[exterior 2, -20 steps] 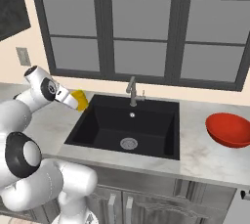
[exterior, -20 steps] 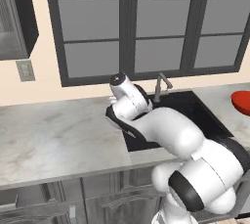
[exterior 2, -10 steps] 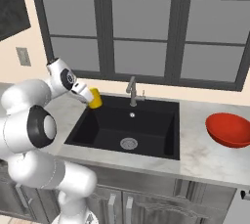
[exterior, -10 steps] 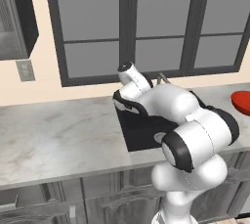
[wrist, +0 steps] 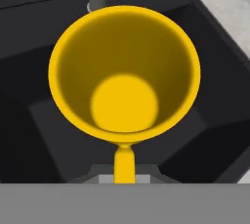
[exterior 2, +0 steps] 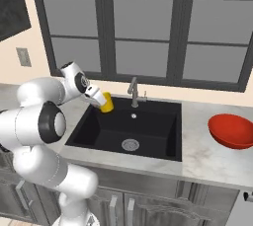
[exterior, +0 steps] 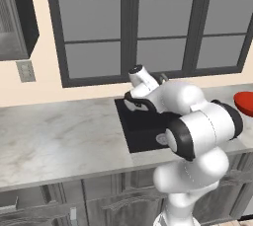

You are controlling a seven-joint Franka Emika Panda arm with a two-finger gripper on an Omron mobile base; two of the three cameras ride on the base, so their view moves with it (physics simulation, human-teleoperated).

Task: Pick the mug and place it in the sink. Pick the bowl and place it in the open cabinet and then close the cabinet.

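My claw is clamped tight on the handle of the small plain yellow mug, with the 2 fingers pinching the thin yellow strap that shows at the bottom of the hand view. The mug hangs from that grip with its mouth turned toward my hand camera, so I look straight down into its empty inside to the round bottom.

It is over the far left corner of the large black rectangular sink, above the basin and not touching its floor. Just to its right stands the grey metal faucet, near but apart. The round silver drain lies nearer and to the right, well below the mug.

I judge the mug to be light, stiff and smooth. The glossy sides would slip in a pinch, so the handle is the right place to hold, and I have it there. It looks like a hard, brittle thing, so it would take a knock badly against the hard basin or the faucet; lowering it close to the floor before letting go seems wise.

The glossy red shallow round bowl sits on the pale marbled counter to the right of the sink, well apart from the mug and untouched. A beige wall outlet is on the far left wall.

I can read no brand, label or writing on the mug, the bowl or anything else.
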